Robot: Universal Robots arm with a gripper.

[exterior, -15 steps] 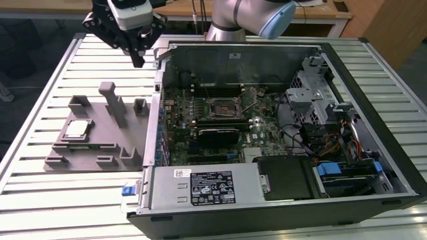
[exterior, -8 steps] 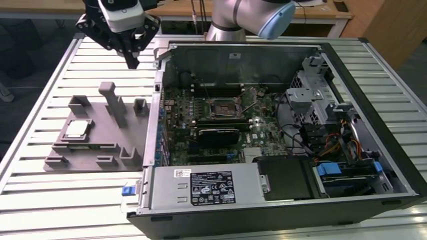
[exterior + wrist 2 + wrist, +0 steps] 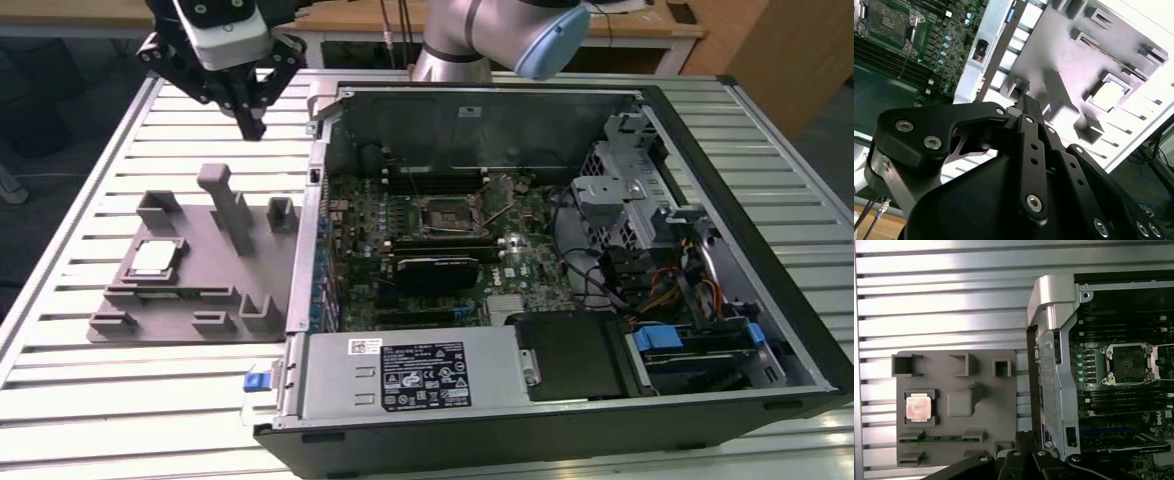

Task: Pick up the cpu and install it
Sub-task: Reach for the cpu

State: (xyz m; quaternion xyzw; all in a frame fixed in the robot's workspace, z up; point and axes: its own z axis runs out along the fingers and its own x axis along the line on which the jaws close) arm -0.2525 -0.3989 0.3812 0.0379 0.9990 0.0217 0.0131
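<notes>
Grey tray w/ cpu flat, lid up

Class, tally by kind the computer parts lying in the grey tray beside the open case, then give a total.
cpu: 1
green memory stick: 1
Total: 2
</notes>
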